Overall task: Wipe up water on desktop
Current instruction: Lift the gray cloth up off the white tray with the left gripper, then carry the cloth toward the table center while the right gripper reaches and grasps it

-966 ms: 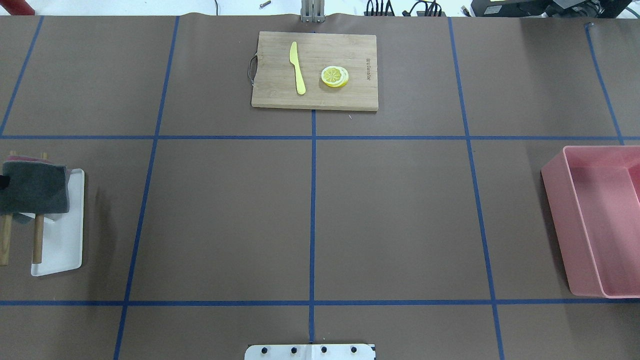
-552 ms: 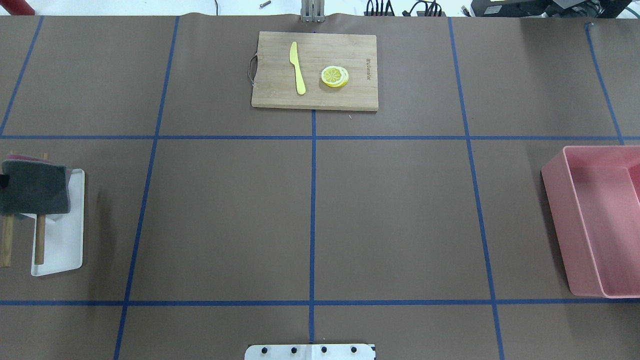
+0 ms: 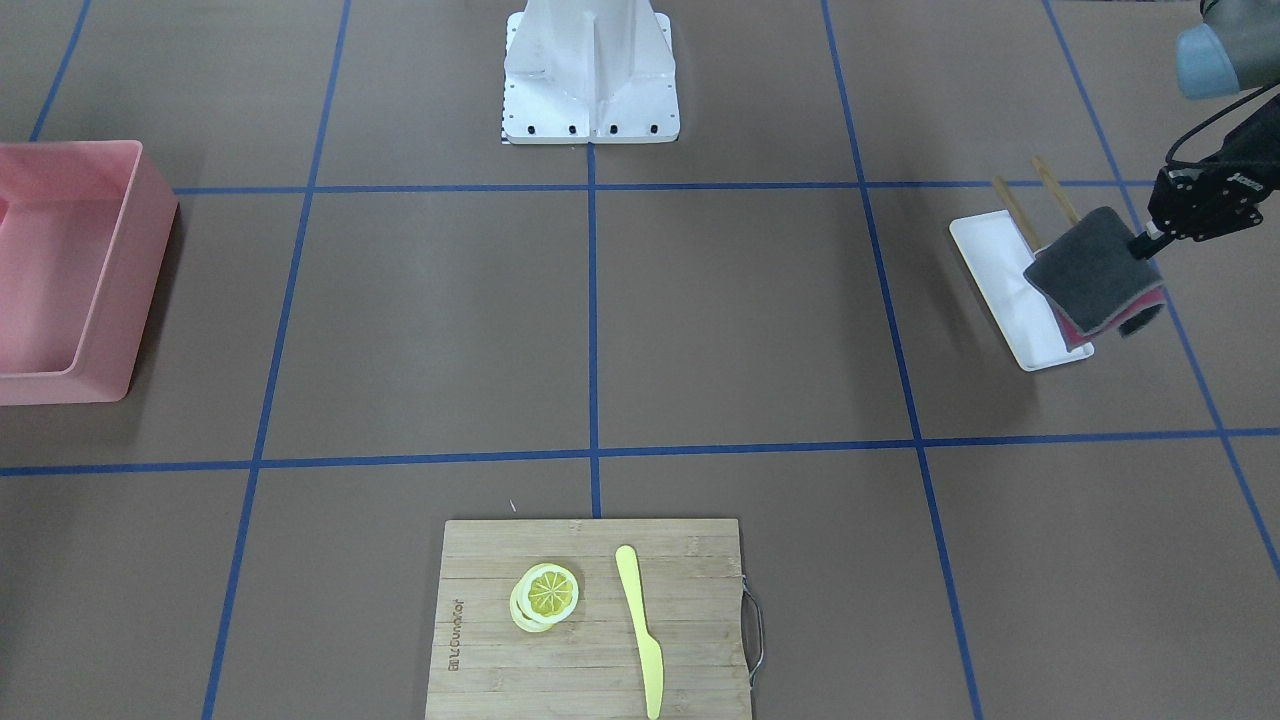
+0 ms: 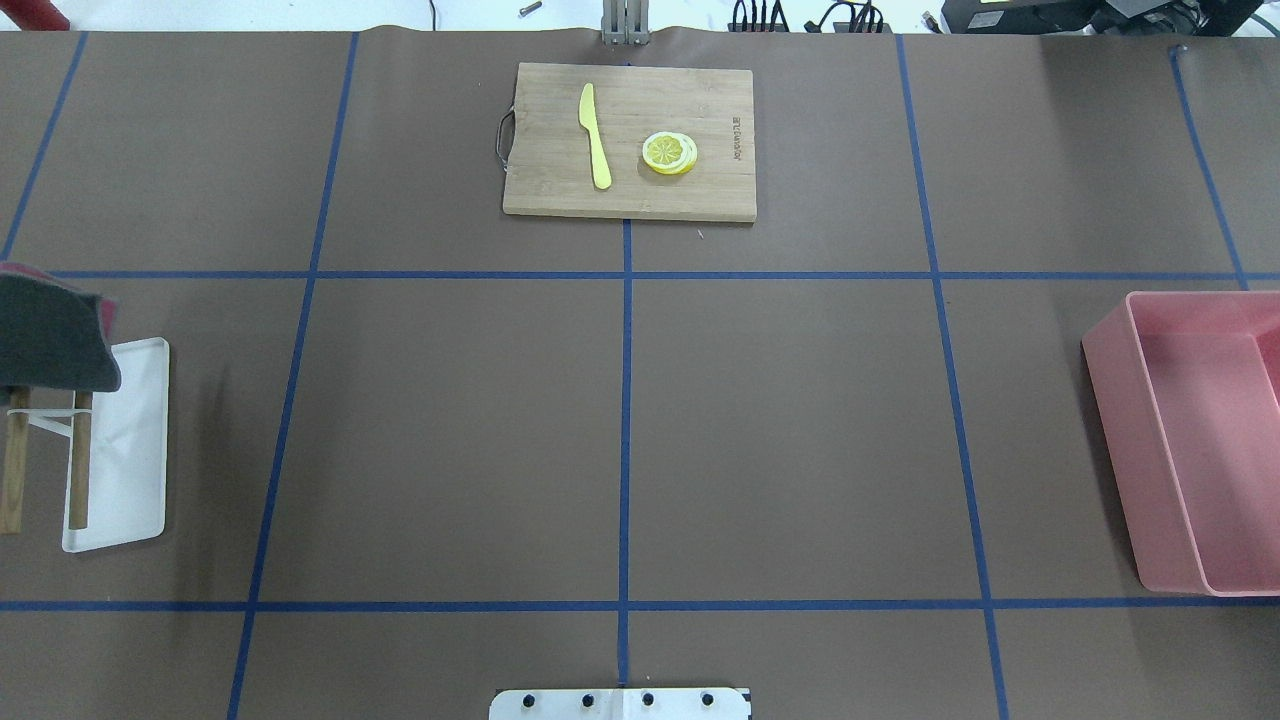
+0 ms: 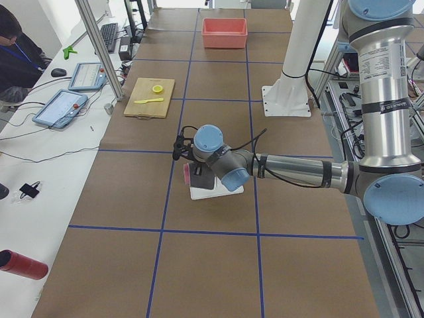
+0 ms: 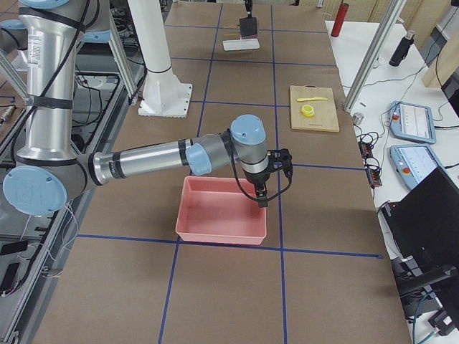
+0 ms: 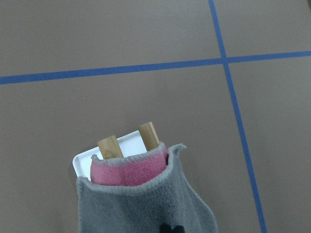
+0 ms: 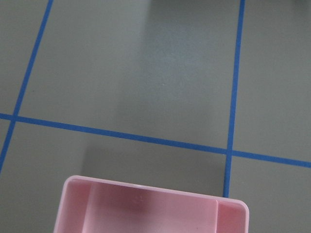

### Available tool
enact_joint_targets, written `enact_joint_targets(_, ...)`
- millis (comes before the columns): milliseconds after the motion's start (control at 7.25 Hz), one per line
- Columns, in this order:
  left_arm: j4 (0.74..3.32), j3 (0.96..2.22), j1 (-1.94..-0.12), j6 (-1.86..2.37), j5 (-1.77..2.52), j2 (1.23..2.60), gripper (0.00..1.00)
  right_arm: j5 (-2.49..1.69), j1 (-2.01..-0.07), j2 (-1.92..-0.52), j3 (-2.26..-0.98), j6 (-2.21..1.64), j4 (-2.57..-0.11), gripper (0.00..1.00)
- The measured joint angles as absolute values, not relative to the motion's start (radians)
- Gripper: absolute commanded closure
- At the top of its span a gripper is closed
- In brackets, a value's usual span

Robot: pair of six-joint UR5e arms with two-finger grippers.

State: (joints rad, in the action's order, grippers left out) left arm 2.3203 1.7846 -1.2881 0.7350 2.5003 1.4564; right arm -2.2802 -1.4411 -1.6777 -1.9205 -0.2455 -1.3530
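Observation:
My left gripper (image 3: 1143, 243) is shut on a folded cloth (image 3: 1095, 270), grey outside and pink inside, and holds it in the air over a white tray (image 3: 1000, 280) at the left side of the brown desktop (image 4: 450, 440). The cloth also shows in the overhead view (image 4: 50, 335) and the left wrist view (image 7: 146, 204). Two wooden rods (image 4: 80, 460) of a rack stand on the tray below it. My right gripper (image 6: 262, 193) hangs over a pink bin (image 6: 215, 211); I cannot tell whether it is open or shut. I see no water on the desktop.
The pink bin (image 4: 1190, 440) stands at the right edge of the desktop. A bamboo cutting board (image 4: 630, 140) with a yellow knife (image 4: 595, 135) and lemon slices (image 4: 669, 153) lies at the far middle. The robot base plate (image 4: 620, 703) is at the near edge.
The cloth has risen off the wooden rack and moved toward the far side in my left gripper. More of the rods and tray now shows.

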Motion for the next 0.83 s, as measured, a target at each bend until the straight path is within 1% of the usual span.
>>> enact_joint_targets(414,2.261,1.779,-1.299,1.038,2.435,1.66,1.0,-2.27,-1.34,-1.659,-1.928,-0.395,-1.153,0.0)
enact_joint_targets(828,2.259,1.791,-1.218,1.329,2.334,1.805,1.0,-2.115,-1.128,-1.617,-1.928,-0.572,-0.9,0.01)
